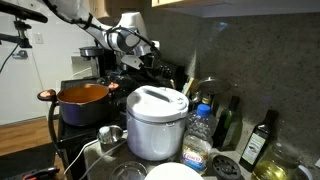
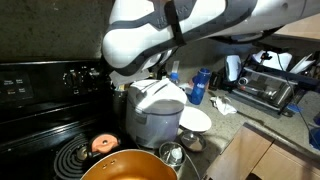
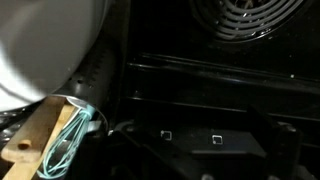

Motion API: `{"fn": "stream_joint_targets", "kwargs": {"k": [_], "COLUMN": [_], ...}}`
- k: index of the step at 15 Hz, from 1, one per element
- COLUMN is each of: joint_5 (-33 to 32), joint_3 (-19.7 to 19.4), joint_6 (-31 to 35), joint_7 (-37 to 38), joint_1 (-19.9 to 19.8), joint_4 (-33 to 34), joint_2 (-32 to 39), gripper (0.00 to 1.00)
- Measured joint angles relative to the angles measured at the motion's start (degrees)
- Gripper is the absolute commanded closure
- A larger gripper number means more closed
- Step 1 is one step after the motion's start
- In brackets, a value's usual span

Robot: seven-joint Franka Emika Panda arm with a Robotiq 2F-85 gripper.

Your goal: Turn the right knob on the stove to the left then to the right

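Approach step, by my reading: arm (image 2: 150,40) hangs over rear of stove (image 2: 40,110), knob contact not visible. Fingers (image 1: 152,57) dark and small; wide open; nothing seen held. Right knob (image 2: 94,72) sits on raised back panel, near rice cooker (image 2: 155,105), beyond orange pot (image 2: 125,165). Next move likely: descend, centre on knob, close, twist left. Exterior view shows knobs; wrist view gives burner coil (image 3: 240,20), whisk, rice cooker and wooden utensils, no knob identifiable.
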Motion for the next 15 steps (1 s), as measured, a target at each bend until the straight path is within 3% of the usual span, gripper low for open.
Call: {"fn": "stream_joint_targets", "kwargs": {"k": [10,11,12,15], "joint_5": [-5.03,-5.34,-5.74,-7.44], "joint_3": [-2.58,-2.72,-2.9,-4.46], "joint_6": [16.09,17.07,18.0,20.32], "joint_7": [0.07,0.08,0.12,0.64], "joint_1": [0.65,0.77,0.92,2.17], "joint_4": [0.19,0.2,0.2,0.25], "joint_2": [3.17,3.47,3.74,4.37], "gripper": [0.0,0.06,0.28,0.39]}}
